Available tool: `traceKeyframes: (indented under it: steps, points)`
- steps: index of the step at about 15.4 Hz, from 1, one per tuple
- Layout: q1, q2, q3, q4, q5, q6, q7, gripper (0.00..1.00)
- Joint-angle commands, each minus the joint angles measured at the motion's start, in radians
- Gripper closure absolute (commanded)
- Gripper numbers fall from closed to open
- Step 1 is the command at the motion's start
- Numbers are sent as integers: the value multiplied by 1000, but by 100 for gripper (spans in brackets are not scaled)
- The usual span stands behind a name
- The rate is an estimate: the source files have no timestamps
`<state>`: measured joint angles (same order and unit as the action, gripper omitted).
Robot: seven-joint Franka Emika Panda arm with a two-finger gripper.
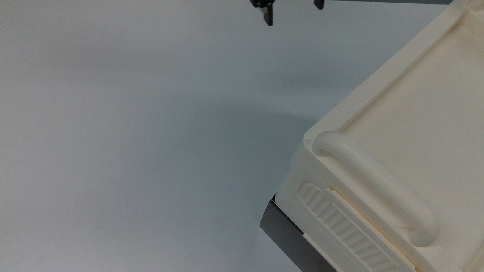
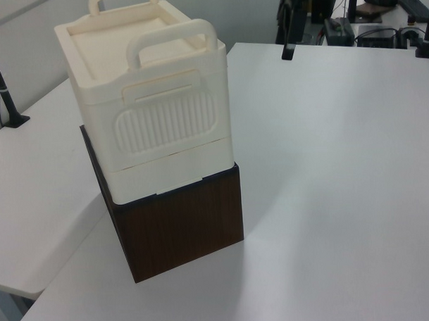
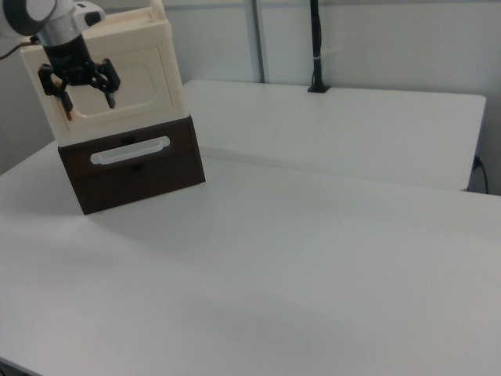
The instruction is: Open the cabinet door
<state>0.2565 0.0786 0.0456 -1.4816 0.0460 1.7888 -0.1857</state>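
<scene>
While white table [image 3: 313, 258] lies bare, I see cream cabinet [image 3: 109, 70] atop brown box [image 3: 133, 160], cabinet door [image 3: 129, 82] flat against its front; gripper [image 3: 78, 88] before door, fingers wide apart, holding nothing.

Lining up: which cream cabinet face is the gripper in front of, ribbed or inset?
The flat cream plastic cabinet door with the recessed inset; the black two-finger gripper hangs before it, the ribbed cream side panel faces elsewhere.

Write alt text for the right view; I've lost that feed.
The open gripper hangs in front of the closed cabinet door at the right view's upper left. The cream cabinet sits on a dark brown drawer box on a white table.
</scene>
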Motion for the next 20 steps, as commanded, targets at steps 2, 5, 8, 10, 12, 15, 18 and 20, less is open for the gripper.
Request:
traceKeyframes:
  steps: [2,5,8,10,12,15,18,20]
  points:
    - [93,35,-15,12,9,133,-46,0]
    - [127,62,-13,12,12,236,-76,0]
    - [138,85,2,11,17,302,-144,0]
    - [138,90,10,11,29,319,-187,0]
    - [139,99,28,11,54,327,-202,1]
    - [139,108,39,12,55,391,-178,15]
    - [145,116,45,12,51,399,-129,19]
    - [145,118,45,12,49,408,-106,26]
